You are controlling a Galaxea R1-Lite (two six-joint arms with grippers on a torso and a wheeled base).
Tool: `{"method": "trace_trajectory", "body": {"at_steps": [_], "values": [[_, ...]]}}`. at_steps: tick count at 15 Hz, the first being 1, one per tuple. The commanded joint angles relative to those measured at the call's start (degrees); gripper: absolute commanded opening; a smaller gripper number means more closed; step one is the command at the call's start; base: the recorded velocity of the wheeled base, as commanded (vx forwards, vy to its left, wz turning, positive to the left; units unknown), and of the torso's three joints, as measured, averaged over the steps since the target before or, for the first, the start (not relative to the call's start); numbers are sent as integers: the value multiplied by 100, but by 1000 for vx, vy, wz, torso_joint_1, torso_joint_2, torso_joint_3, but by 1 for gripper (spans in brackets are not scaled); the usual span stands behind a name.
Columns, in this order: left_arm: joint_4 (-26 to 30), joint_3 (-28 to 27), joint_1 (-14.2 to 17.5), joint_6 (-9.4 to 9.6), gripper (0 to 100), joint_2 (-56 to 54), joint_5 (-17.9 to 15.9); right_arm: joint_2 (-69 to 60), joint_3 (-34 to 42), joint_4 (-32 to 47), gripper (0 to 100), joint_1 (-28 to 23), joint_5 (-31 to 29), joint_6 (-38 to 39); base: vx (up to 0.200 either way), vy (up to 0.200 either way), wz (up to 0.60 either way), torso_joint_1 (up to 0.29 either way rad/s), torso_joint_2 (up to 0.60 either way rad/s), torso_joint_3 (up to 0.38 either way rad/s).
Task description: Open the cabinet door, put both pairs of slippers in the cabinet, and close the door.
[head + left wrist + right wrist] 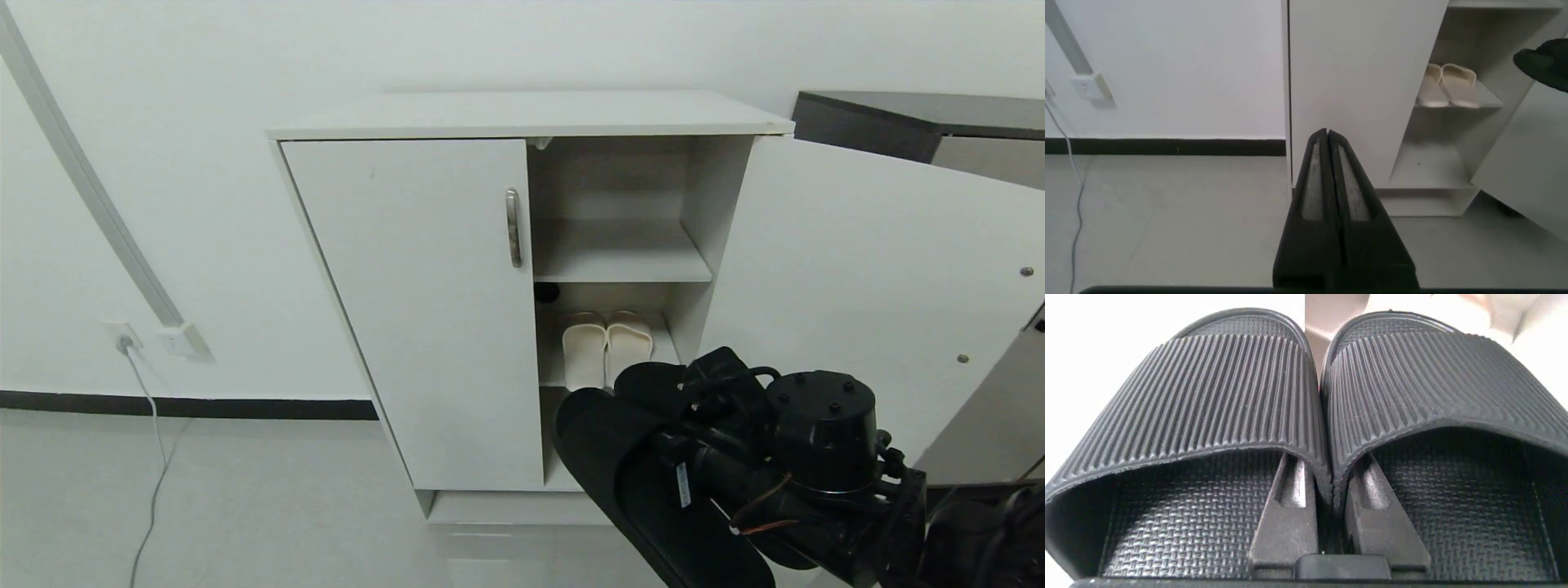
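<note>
Cabinet [531,114]: left door [424,310] is shut and blocks the left half. Right door [865,278] stands wide open at the cabinet's right, walling that side. The right half is open from the front. Top shelf [620,253] has free room. On the middle shelf [665,351], white slippers [606,347] take most of the width. Bottom shelf [1429,167] is free, but black slippers [645,482] in the right gripper [1327,498] hang just before the cabinet's lower opening, partly covering it.
</note>
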Motion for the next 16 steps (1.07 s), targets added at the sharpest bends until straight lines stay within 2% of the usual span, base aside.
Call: {"method": "trace_trajectory", "body": {"at_steps": [1, 5, 11, 16], "values": [[0, 0, 1, -1, 0, 7, 2, 19, 3, -4, 0, 6, -2, -1, 0, 0, 0, -22, 437, 417], [0, 0, 1, -1, 0, 7, -7, 28, 38, -22, 0, -3, 16, 8, 0, 0, 0, -2, 240, 243], [0, 0, 1, 16, 0, 7, -25, 327, 188, -716, 0, -12, 34, -168, 0, 0, 0, 0, 9, 8], [0, 0, 1, 8, 0, 7, -7, 547, 144, -998, 0, 32, -2, -185, 0, 0, 0, 0, 0, 0]]}}
